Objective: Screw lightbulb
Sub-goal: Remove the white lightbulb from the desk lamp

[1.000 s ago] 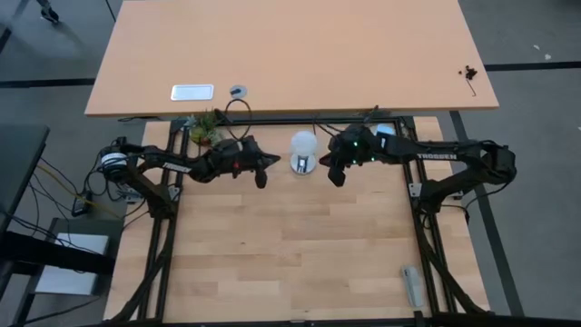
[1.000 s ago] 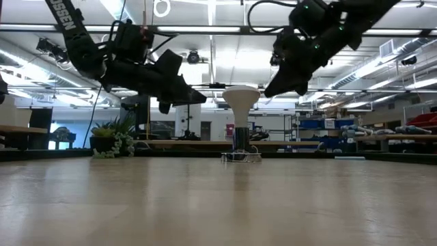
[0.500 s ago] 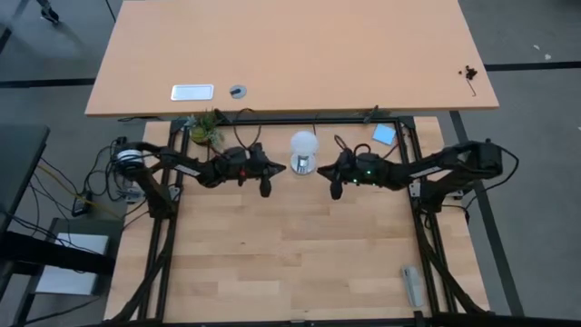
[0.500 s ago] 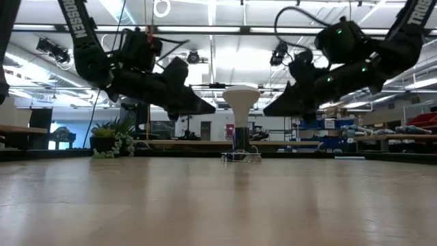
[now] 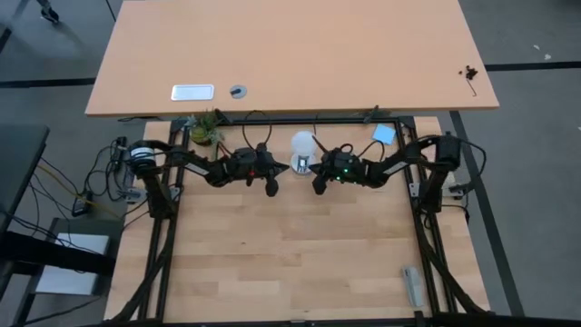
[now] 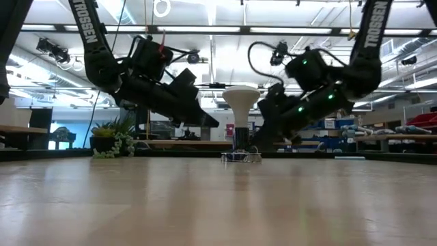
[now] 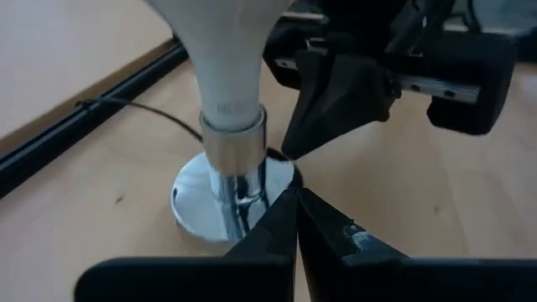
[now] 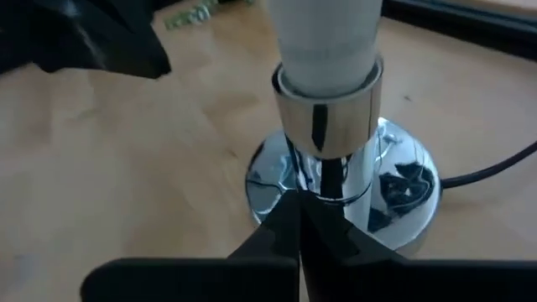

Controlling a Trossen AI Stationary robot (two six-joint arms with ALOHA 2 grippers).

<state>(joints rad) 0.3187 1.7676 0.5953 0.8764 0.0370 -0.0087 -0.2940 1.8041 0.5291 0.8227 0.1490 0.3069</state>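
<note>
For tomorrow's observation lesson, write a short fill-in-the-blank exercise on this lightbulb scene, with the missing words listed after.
1. The lightbulb stands ____ in its socket.
2. The socket's chrome base rests on the ____ table.
3. The jaws of the left gripper are ____.
4. The right gripper is ____ the lightbulb, not gripping it.

Missing words: upright; wooden; shut; beside

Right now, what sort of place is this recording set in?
Probably a robotics lab or workshop: a wooden bench inside a metal frame carries two arms beside a lightbulb, with open ceiling strip lights and storage shelving behind.
</note>
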